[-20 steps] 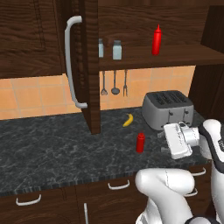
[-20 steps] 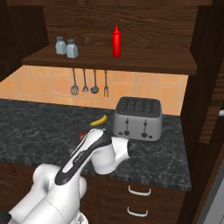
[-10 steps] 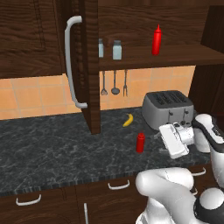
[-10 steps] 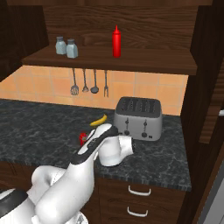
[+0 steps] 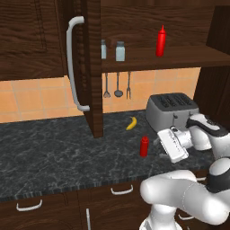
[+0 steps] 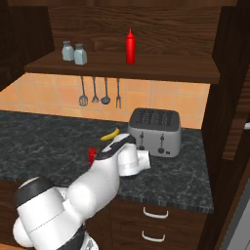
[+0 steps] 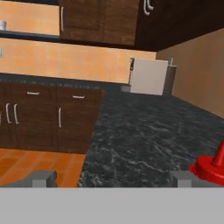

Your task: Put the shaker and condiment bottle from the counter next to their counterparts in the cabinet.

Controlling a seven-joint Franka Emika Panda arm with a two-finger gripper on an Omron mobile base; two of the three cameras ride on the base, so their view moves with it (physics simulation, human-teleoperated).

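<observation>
The deep-red condiment bottle [image 5: 144, 146] stands on the dark counter [image 5: 54, 152], in front of the toaster; in the right base view the condiment bottle [image 6: 92, 155] is partly hidden by my arm. My gripper [image 5: 162, 143] hangs low just right of it, open and holding nothing. In the hand view the bottle's red cap [image 7: 213, 168] sits at the lower right, outside my open gripper [image 7: 113, 177]. On the cabinet shelf [image 5: 179, 57], two pale shakers [image 6: 68, 51] [image 6: 80, 54] stand side by side, and a taller red bottle [image 5: 161, 41] stands further right.
The cabinet door [image 5: 92, 67] stands open and juts over the counter, with its grey handle [image 5: 74, 63]. A silver toaster [image 5: 173, 110] sits behind my hand, a banana [image 5: 131, 122] left of it. Utensils [image 5: 117, 85] hang under the shelf. A white box [image 7: 148, 76] stands at the counter's far end.
My hand has drifted a little left toward the red bottle on the counter while the arm's elbow swung. The jaws stayed open. Nothing on the counter or shelf moved.
</observation>
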